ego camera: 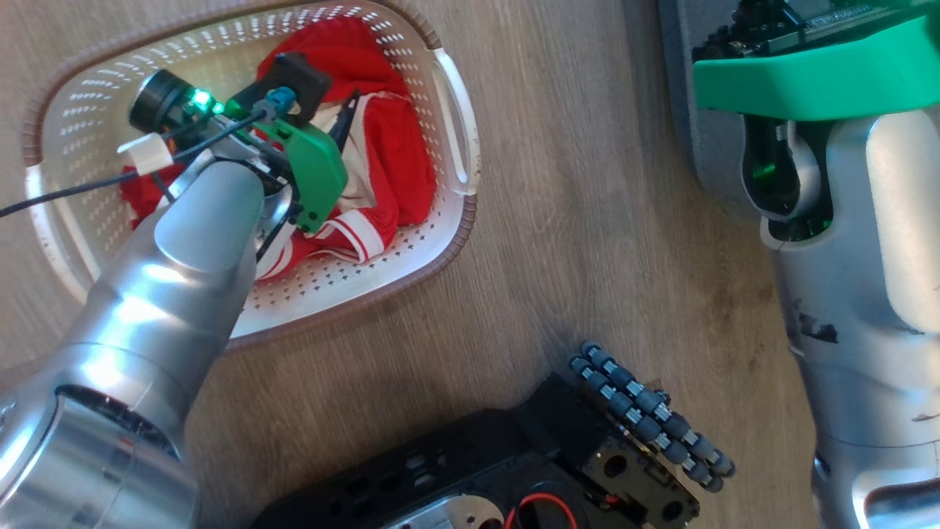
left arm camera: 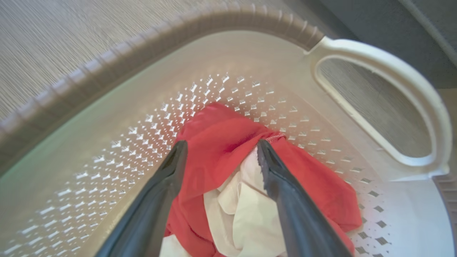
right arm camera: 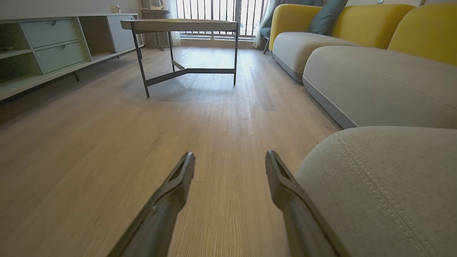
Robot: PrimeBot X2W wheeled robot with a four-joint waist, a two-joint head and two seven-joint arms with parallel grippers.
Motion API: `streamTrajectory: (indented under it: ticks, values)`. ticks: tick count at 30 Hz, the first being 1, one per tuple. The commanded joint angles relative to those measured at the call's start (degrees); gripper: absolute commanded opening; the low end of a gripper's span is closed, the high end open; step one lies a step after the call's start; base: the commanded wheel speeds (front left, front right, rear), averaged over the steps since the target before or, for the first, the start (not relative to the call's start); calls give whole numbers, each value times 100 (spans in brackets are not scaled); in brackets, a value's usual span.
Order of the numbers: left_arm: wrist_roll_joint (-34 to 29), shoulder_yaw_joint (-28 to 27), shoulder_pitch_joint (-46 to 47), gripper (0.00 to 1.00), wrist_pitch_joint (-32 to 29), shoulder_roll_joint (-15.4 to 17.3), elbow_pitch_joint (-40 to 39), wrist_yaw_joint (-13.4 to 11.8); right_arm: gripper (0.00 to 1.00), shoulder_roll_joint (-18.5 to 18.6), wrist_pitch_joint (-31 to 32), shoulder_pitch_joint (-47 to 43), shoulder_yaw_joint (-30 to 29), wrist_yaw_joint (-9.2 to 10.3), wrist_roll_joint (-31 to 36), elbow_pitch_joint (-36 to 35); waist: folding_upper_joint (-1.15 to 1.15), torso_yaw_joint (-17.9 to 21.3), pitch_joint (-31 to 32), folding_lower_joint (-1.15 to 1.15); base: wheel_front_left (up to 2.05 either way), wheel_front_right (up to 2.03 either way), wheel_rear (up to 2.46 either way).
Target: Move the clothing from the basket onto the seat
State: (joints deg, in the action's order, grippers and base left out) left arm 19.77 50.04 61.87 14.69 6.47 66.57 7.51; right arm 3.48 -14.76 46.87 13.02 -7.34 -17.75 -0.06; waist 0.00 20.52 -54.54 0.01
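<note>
Wood-grain flooring [ego camera: 573, 220] stretches across the room, with the grey fabric seat [right arm camera: 385, 192] at the right, its rounded corner edged by double stitched seams. To the left, well apart from it, the oval cream-white basket [ego camera: 448, 253] stands on the floor. Its sides are perforated, its rim is brown and woven-looking, and a white handle sits at each end. The clothing [ego camera: 400, 147] lies crumpled inside the basket: thin bright red fabric with white bands along an edge and a loose white panel folded at the middle of the heap. The left gripper [left arm camera: 221, 142] reaches down into the basket, its two dark fingers [left arm camera: 164, 189] spread to either side of a red-and-white fold, tips close over the cloth, nothing pinched between them. The right gripper [right arm camera: 230, 155] hovers low over bare floor just beside the seat's corner, its fingers likewise spread wide and holding nothing.
</note>
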Motion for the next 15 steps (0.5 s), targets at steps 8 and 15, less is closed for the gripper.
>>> streamTrajectory:
  ticks: [8, 15]
  values:
    - [84, -113, 170, 100, 30, 39, 424, -181, 100, -59, -24, -175, 39, -14, -209, -294, 0, 150, -109, -1, 0, 0, 0]
    - [104, -43, 199, 100, -275, -31, 628, -289, 100, -60, -24, -240, -3, -14, -273, -363, 0, 173, -103, -1, 0, 0, 0]
